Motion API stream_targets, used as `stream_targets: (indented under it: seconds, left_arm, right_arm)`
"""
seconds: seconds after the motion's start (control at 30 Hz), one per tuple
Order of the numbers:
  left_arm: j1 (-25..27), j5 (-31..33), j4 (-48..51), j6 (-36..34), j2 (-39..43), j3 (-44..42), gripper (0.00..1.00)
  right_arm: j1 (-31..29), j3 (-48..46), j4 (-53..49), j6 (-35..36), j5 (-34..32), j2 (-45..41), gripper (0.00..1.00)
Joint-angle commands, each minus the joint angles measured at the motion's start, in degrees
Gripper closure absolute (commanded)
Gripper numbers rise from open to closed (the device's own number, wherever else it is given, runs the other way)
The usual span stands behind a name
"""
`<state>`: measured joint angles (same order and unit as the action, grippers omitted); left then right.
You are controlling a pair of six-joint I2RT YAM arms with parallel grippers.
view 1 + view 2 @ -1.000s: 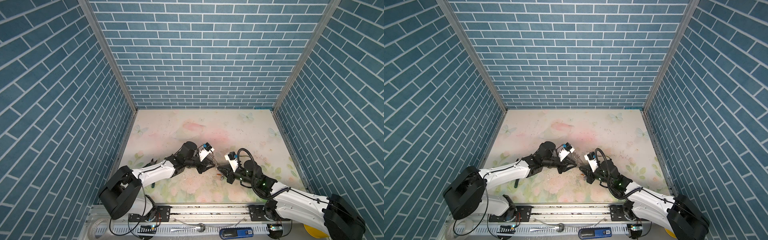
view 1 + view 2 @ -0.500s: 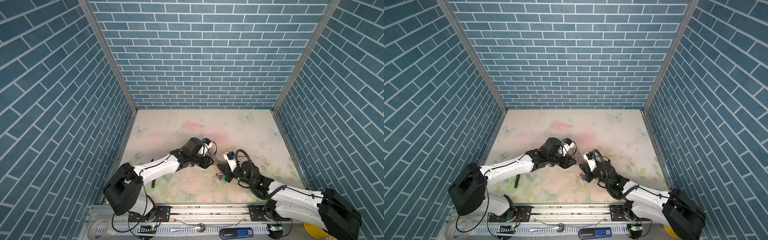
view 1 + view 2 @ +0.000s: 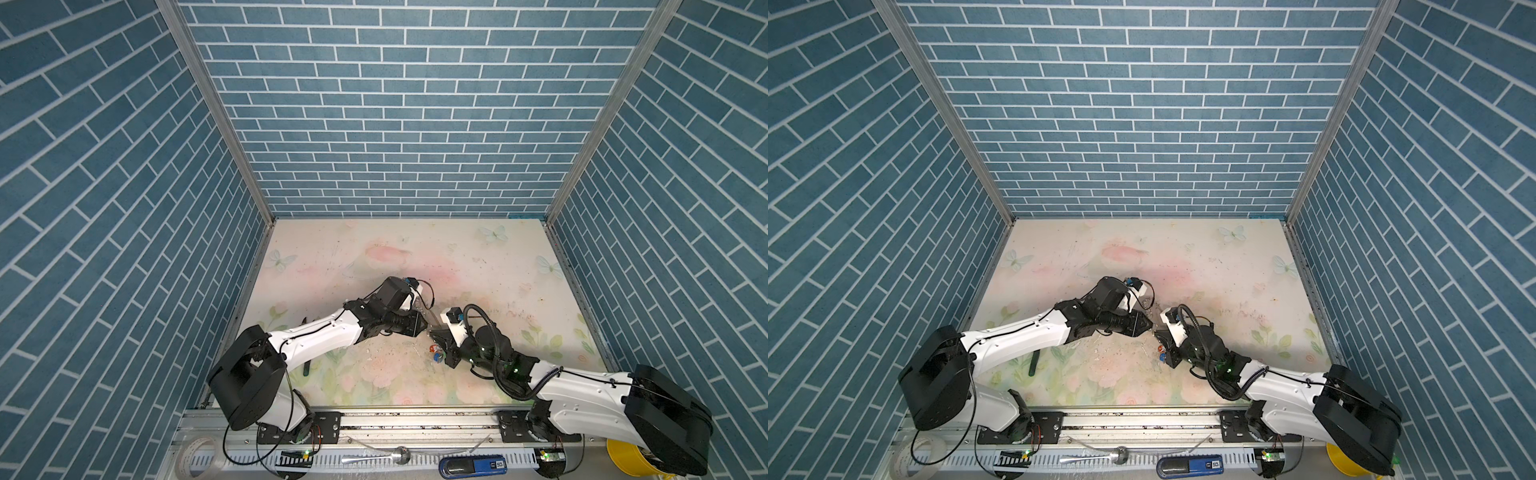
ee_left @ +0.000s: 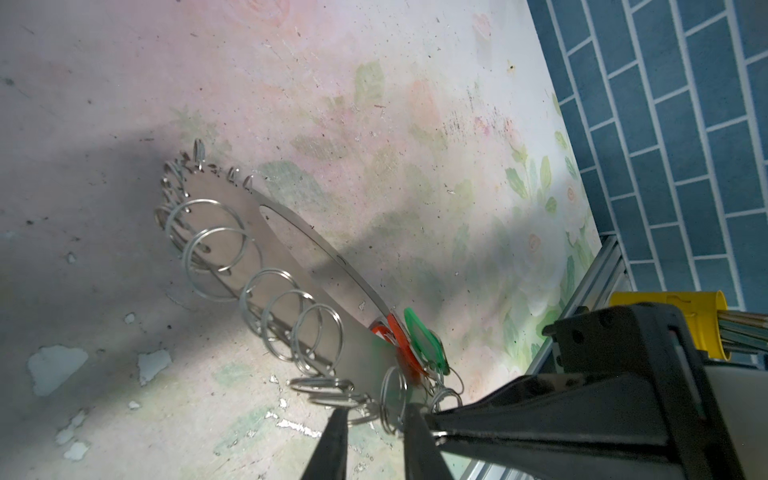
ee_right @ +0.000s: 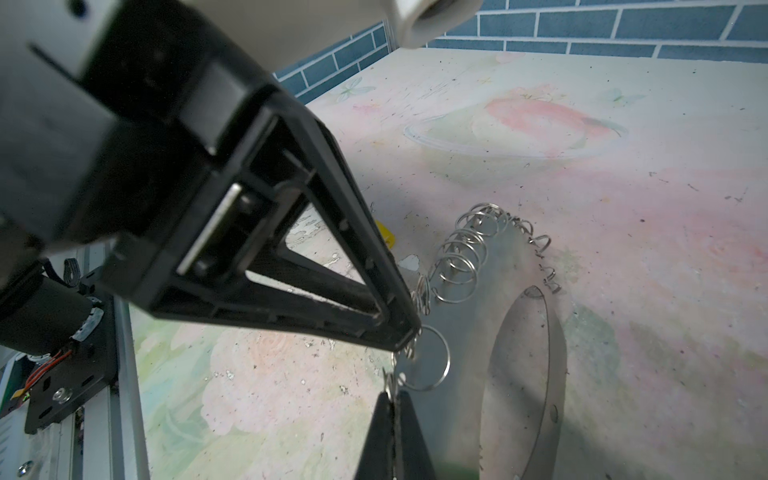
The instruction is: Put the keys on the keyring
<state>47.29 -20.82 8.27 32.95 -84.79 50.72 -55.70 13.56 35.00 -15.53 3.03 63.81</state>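
Left wrist view: my right tool [image 4: 440,419] pinches shut on the tilted keyring [image 4: 353,353], red- and green-tagged keys [image 4: 424,340] already hanging there; my left tool [image 4: 372,413], slightly parted, straddles one of many empty rings [image 4: 224,229].

The keyring [image 4: 353,345], a flat grey hoop edged with silver rings [image 4: 318,336], stood tilted above the counter [image 4: 374,104]. At one end clustered the keys [image 3: 436,359], showing a green tag [image 4: 426,343] and a red tag [image 4: 398,343].
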Motion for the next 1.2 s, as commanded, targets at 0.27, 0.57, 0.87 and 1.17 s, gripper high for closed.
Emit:
stream_targets:
  seconds: [0.27,0.57,0.87,1.17]
  left_arm:
    - [0.7,-1.8,-2.1,2.0,-3.4,0.8,0.78]
    - [0.7,-3.0,-4.4,3.3,-4.6,0.5,0.87]
    - [0.7,-1.3,-4.9,2.9,-2.6,0.5,0.99]
    - [0.7,4.4,-2.1,-2.2,3.0,1.4,1.0]
  right_arm:
    - [-1.8,3.4,2.4,3.3,-3.9,2.0,1.0]
    - [-2.5,3.2,3.2,3.2,-4.7,2.6,1.0]
    - [-2.3,2.1,2.0,1.5,-5.0,0.9,1.0]
    - [-1.2,1.2,-7.4,0.1,-4.5,-6.8,0.86]
